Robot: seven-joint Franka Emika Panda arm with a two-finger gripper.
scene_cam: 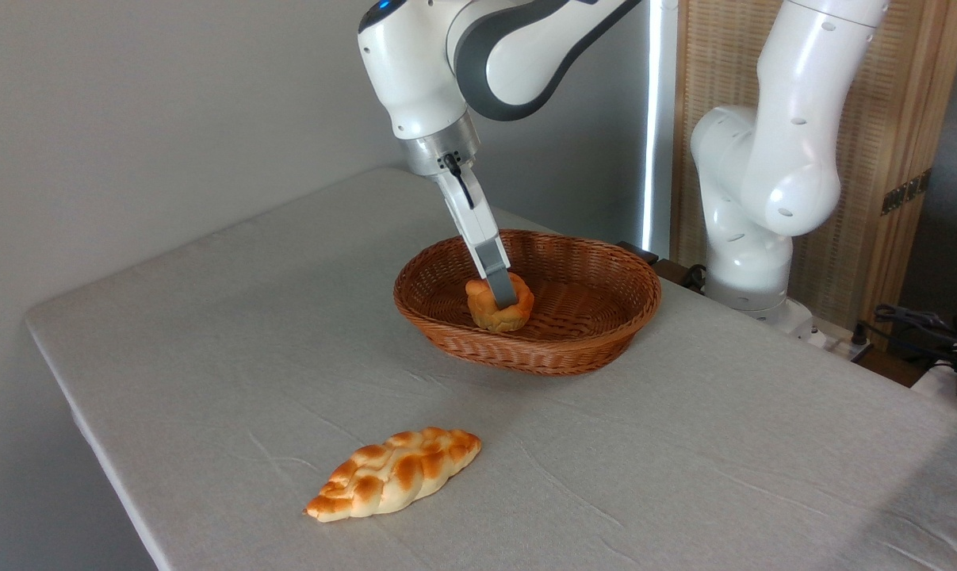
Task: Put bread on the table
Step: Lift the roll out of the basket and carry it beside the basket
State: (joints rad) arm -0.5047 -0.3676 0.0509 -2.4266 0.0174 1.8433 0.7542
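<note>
The bread (488, 311), a small round golden-orange bun, lies inside the brown wicker basket (597, 349) near its left middle. My gripper (503, 295) reaches steeply down from the upper left into the basket. Its grey near finger (500, 277) lies across the bun's front and top; the other finger is hidden behind the bun. The jaws look closed onto the bun, which still rests low in the basket. The table (232, 317) with its light grey cloth spreads all around the basket.
A longer braided loaf (395, 473) lies on the cloth near the table's front left edge. The arm's white base (752, 238) stands at the back right behind the basket. Cables (922, 325) lie at the far right.
</note>
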